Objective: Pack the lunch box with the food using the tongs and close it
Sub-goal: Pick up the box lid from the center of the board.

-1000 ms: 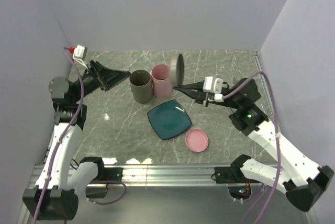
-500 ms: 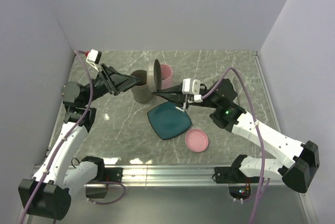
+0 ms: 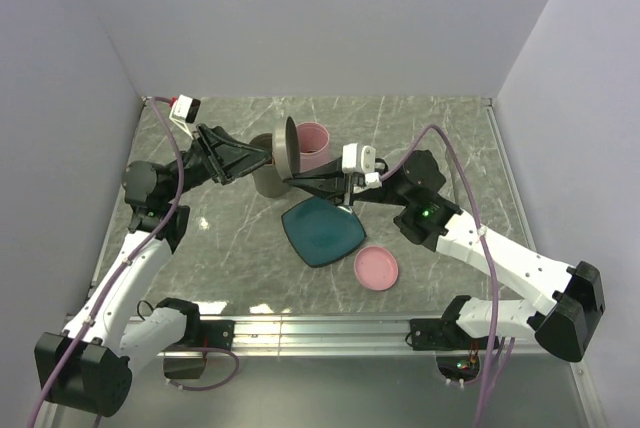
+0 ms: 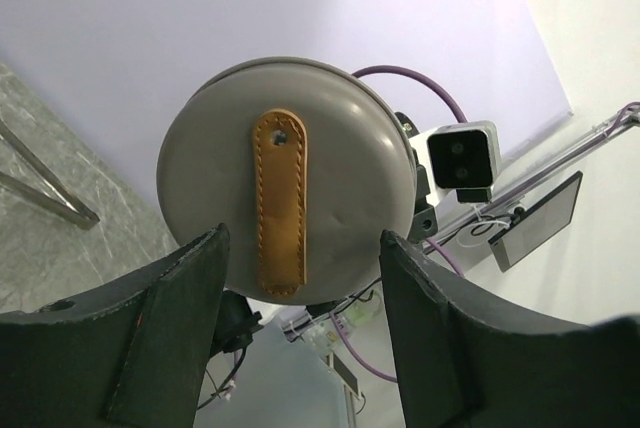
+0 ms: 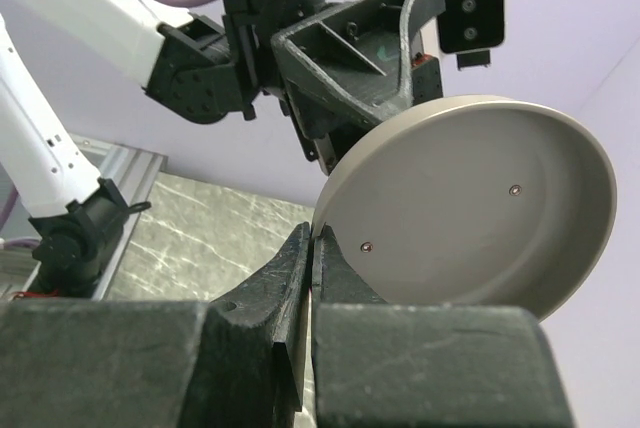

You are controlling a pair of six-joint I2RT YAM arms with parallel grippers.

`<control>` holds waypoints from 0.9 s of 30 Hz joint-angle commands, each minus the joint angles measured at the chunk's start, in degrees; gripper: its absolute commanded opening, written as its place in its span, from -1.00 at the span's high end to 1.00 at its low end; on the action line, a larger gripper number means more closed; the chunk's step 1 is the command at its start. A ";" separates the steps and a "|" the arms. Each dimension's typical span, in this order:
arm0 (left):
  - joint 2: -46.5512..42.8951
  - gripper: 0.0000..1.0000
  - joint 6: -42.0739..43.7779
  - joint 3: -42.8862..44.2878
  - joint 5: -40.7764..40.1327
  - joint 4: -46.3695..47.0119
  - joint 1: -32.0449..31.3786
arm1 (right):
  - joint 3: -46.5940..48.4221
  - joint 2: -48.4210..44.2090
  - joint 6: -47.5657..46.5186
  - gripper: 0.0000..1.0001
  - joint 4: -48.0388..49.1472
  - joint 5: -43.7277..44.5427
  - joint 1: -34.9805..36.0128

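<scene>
Your right gripper (image 5: 310, 248) pinches the rim of the grey lid (image 3: 291, 147), up near the back edge of the worktop (image 3: 200, 248); it looks light and slippery, so grip its strap with your open left gripper (image 4: 302, 240).

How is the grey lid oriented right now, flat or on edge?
On edge, in the air: the right tool pinches the rim of the grey lid, strap side facing the left tool.

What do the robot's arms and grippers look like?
The left arm and right arm have white links, black joints and purple cables. The left gripper and right gripper have black wedge-shaped fingers, each with a white camera block. A green light glows on the right arm.
</scene>
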 commanded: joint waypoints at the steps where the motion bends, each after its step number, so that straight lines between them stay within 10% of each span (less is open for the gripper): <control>1: 0.41 -0.34 -0.56 0.91 -0.68 3.44 -0.43 | 2.69 -0.38 1.61 1.00 4.65 0.47 1.17; 27: 1.81 0.13 -9.26 -1.47 1.16 15.22 -1.66 | 4.09 1.82 4.87 1.00 7.73 0.21 3.10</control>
